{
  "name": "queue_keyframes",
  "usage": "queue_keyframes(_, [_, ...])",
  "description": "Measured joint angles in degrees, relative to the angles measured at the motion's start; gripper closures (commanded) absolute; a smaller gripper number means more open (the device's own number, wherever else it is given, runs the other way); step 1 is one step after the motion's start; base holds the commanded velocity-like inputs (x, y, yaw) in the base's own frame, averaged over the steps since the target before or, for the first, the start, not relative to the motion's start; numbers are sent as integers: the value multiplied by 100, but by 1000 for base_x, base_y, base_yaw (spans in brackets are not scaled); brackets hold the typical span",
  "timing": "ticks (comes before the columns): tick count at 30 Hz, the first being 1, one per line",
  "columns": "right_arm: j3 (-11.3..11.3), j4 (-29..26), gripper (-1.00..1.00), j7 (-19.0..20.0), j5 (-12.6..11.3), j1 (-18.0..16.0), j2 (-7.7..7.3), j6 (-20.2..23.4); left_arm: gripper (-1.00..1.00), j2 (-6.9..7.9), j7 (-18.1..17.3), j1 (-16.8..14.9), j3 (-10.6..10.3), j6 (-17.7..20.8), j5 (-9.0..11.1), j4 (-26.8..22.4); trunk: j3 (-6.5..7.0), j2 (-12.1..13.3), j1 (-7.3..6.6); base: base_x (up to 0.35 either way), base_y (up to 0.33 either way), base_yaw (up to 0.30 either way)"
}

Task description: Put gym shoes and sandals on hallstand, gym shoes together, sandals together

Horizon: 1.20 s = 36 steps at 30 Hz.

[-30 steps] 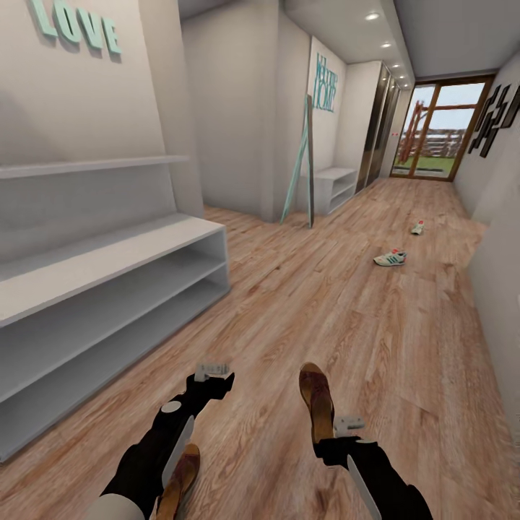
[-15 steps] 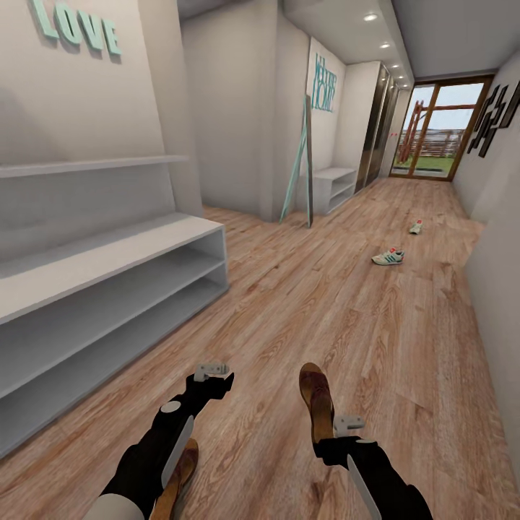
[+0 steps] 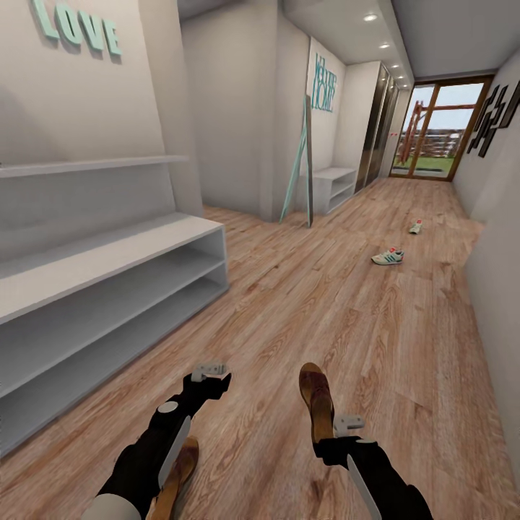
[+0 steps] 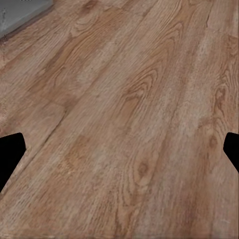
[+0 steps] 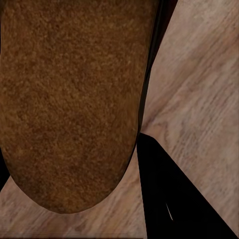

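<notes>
My right gripper is shut on the heel end of one brown sandal, which points forward just above the corridor floor. In the right wrist view that sandal lies close between the dark fingers. The other sandal lies on the floor, partly hidden under my left arm. My left gripper is open over bare floor, its fingertips wide apart. The two gym shoes lie apart, far down the corridor on the right. The white hallstand stands at the left.
A wall closes in at the right edge. A tall teal-framed mirror leans against the wall ahead beside a smaller white bench. A glass door ends the corridor. A white floating shelf hangs above the hallstand.
The left arm has drifted a little to the left. The right gripper and its sandal have stayed put. The view has shifted very slightly.
</notes>
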Motion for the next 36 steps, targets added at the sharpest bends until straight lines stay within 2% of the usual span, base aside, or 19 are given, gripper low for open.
queue_keyframes(4, [-3, -2, 100, 0, 0, 0, 0, 0, -100, 95, 2, 8, -7, 0, -3, 27, 0, 0, -1, -23, 0, 0])
queue_keyframes(7, [-2, -3, 100, 0, 2, 0, 0, 0, -100, 287, 7, 17, 0, -23, -16, 327, 0, 0, -1, -2, 0, 0])
queue_keyframes(11, [-5, -7, 100, 0, 0, 0, 0, 0, -100, 435, 2, 17, 0, -198, -12, 410, 0, 0, -1, 0, 0, 0])
queue_keyframes(21, [-5, -9, 100, 0, 2, 0, 0, 0, -100, 508, -6, 18, 9, -262, -2, 465, -6, 0, -1, 0, 0, 0])
queue_keyframes(24, [-6, -6, 100, 0, 2, 1, 0, 0, -100, 512, -6, 18, 11, -293, -5, 671, -76, -119, 65, 0, 0, 0])
queue_keyframes(26, [-6, -5, 100, 0, 1, 1, 0, 0, -100, 512, -6, 18, 9, -385, -7, 801, -135, -122, 70, 0, 0, 0])
queue_keyframes(32, [-6, -8, 100, 0, 1, 0, 0, 0, -100, 540, -10, 18, 20, -1025, -8, 1562, -323, -131, 86, 0, 0, 0])
queue_keyframes(36, [-6, -5, 100, 0, 0, 0, 0, 0, -100, 652, -16, 20, 25, -1548, -8, 1961, -449, -136, 96, 0, 0, 0])
